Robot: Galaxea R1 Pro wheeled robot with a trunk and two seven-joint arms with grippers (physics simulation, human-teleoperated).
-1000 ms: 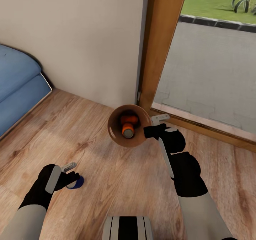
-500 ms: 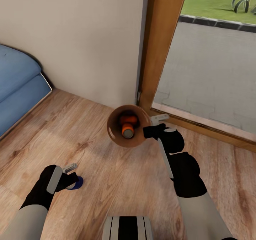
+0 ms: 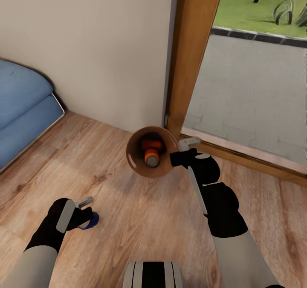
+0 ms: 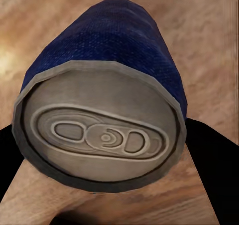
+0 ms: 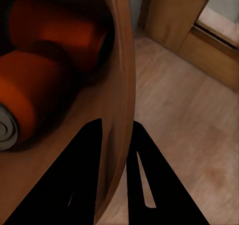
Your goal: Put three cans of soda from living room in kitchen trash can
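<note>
Copper-brown round bucket, head view: the bucket (image 3: 150, 152) is held up above the pale wood floor (image 3: 128, 220), near the wooden door frame (image 3: 192, 53).
Orange cans, head view: two orange drink cans with silver tops (image 3: 151, 151) lie inside the bucket, one partly over the other.
Right gripper, head view: the black right gripper (image 3: 177, 154) pinches the bucket's rim on the side by the door.
Left gripper, head view: the black left gripper (image 3: 87, 213) is low over the floor, closed around the dark blue drink can (image 3: 90, 221).
Blue sofa, head view: the soft blue sofa (image 3: 23, 109) sits by the cream wall (image 3: 94, 45), well apart from the bucket.
Dark blue can, left wrist view: the blue can (image 4: 104, 110) sits between the two black fingers (image 4: 209, 160), its silver top facing the camera.
Bucket rim, right wrist view: the brown wall of the bucket (image 5: 119, 100) runs between the two black fingers (image 5: 74, 180), one inside and one outside.
Orange cans, right wrist view: the orange cans (image 5: 50, 60) rest inside the bucket, touching each other.
</note>
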